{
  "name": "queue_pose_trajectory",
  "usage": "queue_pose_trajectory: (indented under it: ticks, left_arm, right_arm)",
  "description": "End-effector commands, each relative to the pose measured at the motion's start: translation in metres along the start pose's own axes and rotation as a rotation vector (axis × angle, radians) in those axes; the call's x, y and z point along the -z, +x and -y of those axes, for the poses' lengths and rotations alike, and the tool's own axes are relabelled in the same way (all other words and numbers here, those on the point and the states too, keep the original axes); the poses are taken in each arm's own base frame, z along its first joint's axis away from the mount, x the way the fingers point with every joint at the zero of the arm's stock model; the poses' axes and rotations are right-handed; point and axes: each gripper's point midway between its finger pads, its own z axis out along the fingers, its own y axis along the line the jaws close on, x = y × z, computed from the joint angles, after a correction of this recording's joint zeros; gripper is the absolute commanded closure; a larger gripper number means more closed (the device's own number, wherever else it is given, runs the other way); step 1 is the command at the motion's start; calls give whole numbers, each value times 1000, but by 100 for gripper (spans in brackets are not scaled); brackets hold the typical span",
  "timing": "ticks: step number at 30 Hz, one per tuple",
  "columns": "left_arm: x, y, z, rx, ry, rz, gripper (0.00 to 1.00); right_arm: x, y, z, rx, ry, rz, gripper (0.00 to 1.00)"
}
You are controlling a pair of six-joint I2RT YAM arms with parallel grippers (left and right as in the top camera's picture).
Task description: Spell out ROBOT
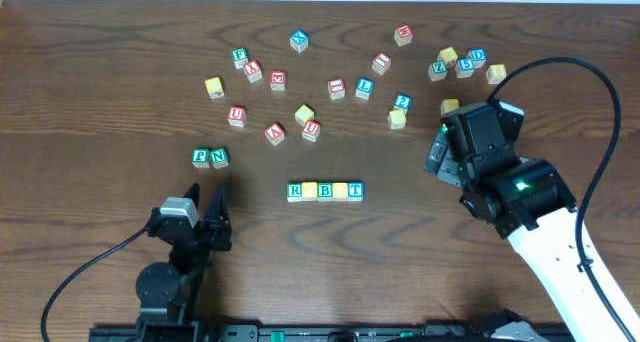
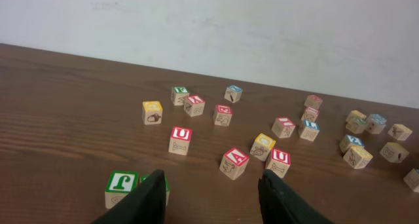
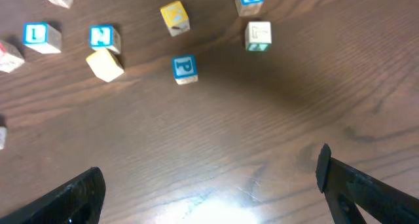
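Five cubes stand side by side in a row at the table's middle: green R (image 1: pixel 295 191), a yellow-faced cube (image 1: pixel 310 190), green B (image 1: pixel 325 191), a second yellow-faced cube (image 1: pixel 340 190) and blue T (image 1: pixel 356 190). Neither wrist view shows the row. My left gripper (image 1: pixel 207 198) sits left of the row near the front edge, open, with only bare wood between its fingers (image 2: pixel 154 188). My right gripper (image 1: pixel 440 150) hovers to the right of the row. It is wide open over bare table (image 3: pixel 209 168) and holds nothing.
Green F (image 1: pixel 201 157) and N (image 1: pixel 219 158) cubes sit just ahead of the left gripper; the F cube (image 2: pixel 121 185) is beside its left finger. Several red, blue and yellow cubes are scattered across the far half, including a blue P cube (image 3: pixel 184 68) and a cluster at far right (image 1: pixel 462 64).
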Motion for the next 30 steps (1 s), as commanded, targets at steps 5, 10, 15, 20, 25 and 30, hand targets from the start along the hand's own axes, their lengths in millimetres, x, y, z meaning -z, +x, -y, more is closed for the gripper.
queue_pose_trajectory:
  ticks: [5,10,15,20,25,30]
  left_arm:
    - [0,14,-2,-3,1,-51,55]
    - [0,14,-2,-3,1,-51,55]
    - [0,14,-2,-3,1,-51,55]
    - [0,14,-2,-3,1,-51,55]
    - [0,14,-2,-3,1,-51,55]
    - [0,14,-2,-3,1,-51,54]
  right_arm:
    - [21,-12,-6,38,-163,163,1]
    - [22,10,-36,336,-481,500,1]
    - [23,32,-25,390,-552,773,1]
    - [0,59,-6,431,-553,896,1]
    - [-7,62,10,408,-498,877,1]
    - [-10,58,17,372,-479,873,1]
